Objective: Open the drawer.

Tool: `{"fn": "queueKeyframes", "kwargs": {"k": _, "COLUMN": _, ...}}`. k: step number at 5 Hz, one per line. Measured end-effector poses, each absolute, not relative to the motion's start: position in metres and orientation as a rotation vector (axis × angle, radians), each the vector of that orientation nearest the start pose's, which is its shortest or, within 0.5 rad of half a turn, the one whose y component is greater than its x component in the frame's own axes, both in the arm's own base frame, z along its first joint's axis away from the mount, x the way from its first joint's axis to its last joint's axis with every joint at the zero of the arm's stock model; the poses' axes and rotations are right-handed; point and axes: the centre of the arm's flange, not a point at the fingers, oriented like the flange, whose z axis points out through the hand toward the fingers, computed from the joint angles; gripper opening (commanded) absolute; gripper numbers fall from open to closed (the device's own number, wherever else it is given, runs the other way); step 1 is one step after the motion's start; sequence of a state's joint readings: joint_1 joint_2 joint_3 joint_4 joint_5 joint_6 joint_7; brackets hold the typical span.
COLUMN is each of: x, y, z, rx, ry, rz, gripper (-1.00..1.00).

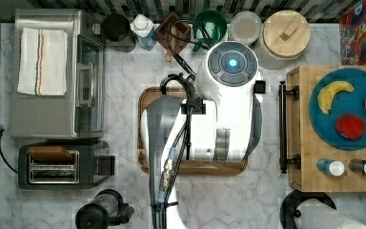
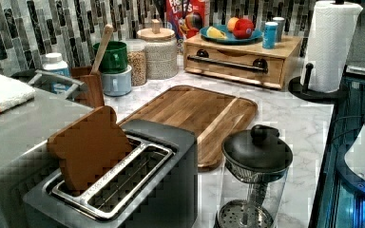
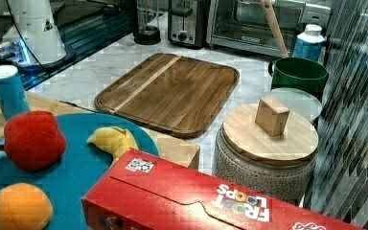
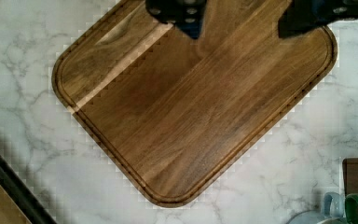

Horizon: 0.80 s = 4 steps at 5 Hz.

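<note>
I see the fingers (image 4: 240,21) spread apart, hovering over the brown tray (image 4: 191,102) mid-counter (image 1: 124,191). The drawer (image 2: 235,64) sits closed at the counter's edge on the top view's right, its black bar handle (image 1: 282,126) facing the tray

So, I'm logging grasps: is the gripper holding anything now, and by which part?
Nothing is held: the gripper is open above the wooden tray, away from the drawer.

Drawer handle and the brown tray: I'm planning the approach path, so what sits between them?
Only bare marble counter. In the left view, nothing stands between the tray and the drawer with its black handle; the top view agrees.
</note>
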<state>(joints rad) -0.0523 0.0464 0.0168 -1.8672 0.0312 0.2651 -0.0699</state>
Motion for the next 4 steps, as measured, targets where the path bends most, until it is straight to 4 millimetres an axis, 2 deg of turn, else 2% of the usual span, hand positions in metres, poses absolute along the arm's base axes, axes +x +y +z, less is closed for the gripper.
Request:
{"fn": "queueKeyframes", "kwargs": {"k": 3, "x": 0.567, "y": -0.019, "z": 0.47, "rx": -2.903, "ry": 1.163, "rz": 0.1, "gripper": 1.0}}
{"fn": "queueKeyframes", "kwargs": {"k": 4, "x": 0.562, "y": -0.022, "z": 0.457, "rx": -2.95, "ry": 1.039, "rz": 0.114, "gripper": 1.0}}
